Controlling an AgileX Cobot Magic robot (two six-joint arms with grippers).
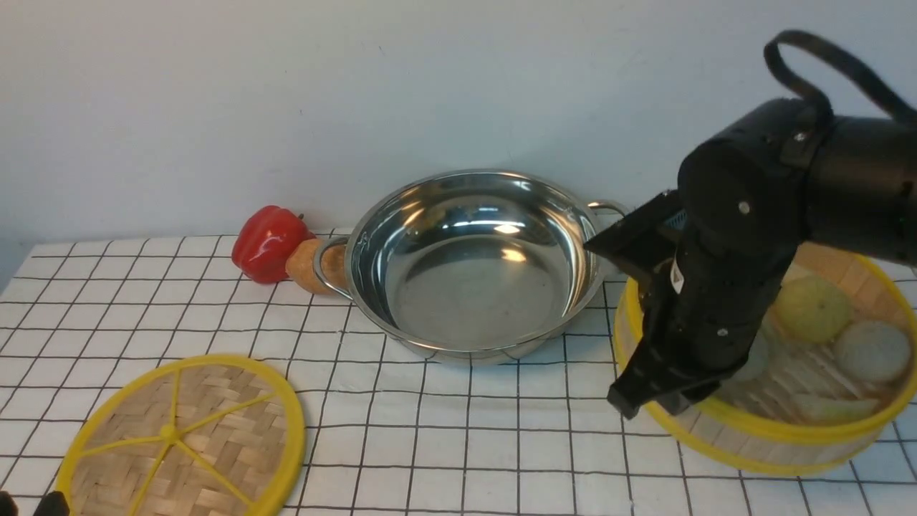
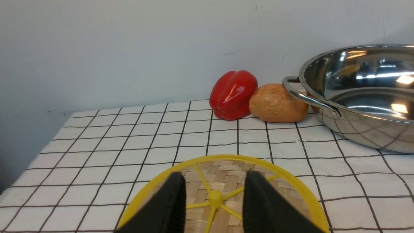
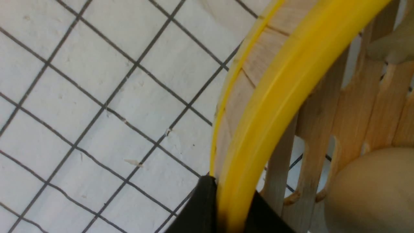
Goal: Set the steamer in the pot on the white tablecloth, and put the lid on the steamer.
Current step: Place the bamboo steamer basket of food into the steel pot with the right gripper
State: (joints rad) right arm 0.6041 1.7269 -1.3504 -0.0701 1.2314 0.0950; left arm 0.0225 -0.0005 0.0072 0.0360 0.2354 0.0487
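gripping the yellow rim of the steamer (image 1: 759, 448) at its near left side, the right claw (image 1: 648, 405) reaches down from the right arm in the front view. the basket, with pale buns (image 1: 870, 351) inside, stands at the right of the white tablecloth (image 1: 466, 444), just beside the pot (image 1: 473, 287), which is empty. the lid (image 1: 183, 437) lies flat at the near left, well apart from both. a red pepper (image 1: 269, 244) and a brown lump (image 1: 308, 266) sit by the pot's left handle.

in the left wrist view the left claw (image 2: 215, 176) is partly open over the lid's hub, holding nothing; whether it touches the weave i cannot tell.

in the right wrist view the fingers (image 3: 200, 210) pinch the steamer's rim, one outside the wall and one inside. whether the basket has left the cloth i cannot tell.

by my reading neither step is done: the steamer is grasped but not in the pot, and the lid waits for it.
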